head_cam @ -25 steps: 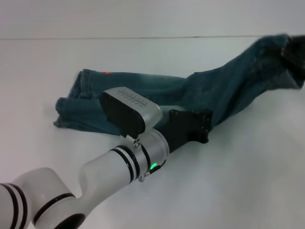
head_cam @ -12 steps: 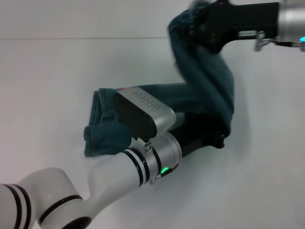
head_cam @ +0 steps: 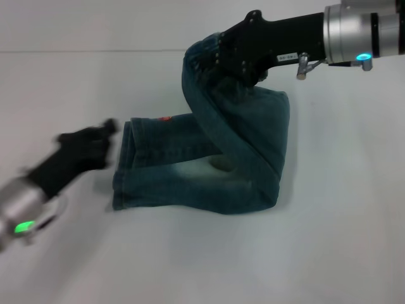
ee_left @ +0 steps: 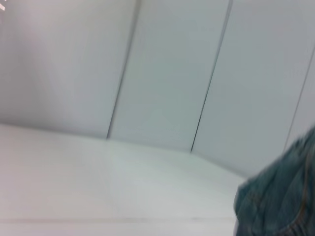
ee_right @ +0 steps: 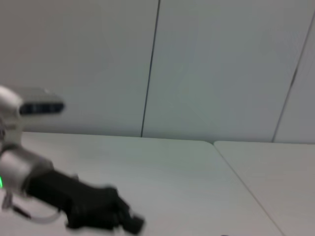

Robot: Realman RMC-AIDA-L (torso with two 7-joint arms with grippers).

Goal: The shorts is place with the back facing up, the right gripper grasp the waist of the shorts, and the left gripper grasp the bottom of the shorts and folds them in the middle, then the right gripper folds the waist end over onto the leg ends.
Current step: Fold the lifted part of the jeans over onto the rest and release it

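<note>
**newbie:** White table [head_cam: 329,253], plain panelled wall behind. Off to the left, the left gripper [head_cam: 104,130] sits clear of the shorts [head_cam: 209,177]; can't tell if it's open.

**oldhand:** Right gripper [head_cam: 218,54] is clamped on the waist end [head_cam: 202,57], lifted mid-table. I'd carry it low toward the leg ends [head_cam: 126,164], edges lined up.

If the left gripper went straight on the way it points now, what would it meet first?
Probably the leg ends of the blue washed-denim shorts: the black left gripper points toward them from beside. Depth is unclear.
</note>
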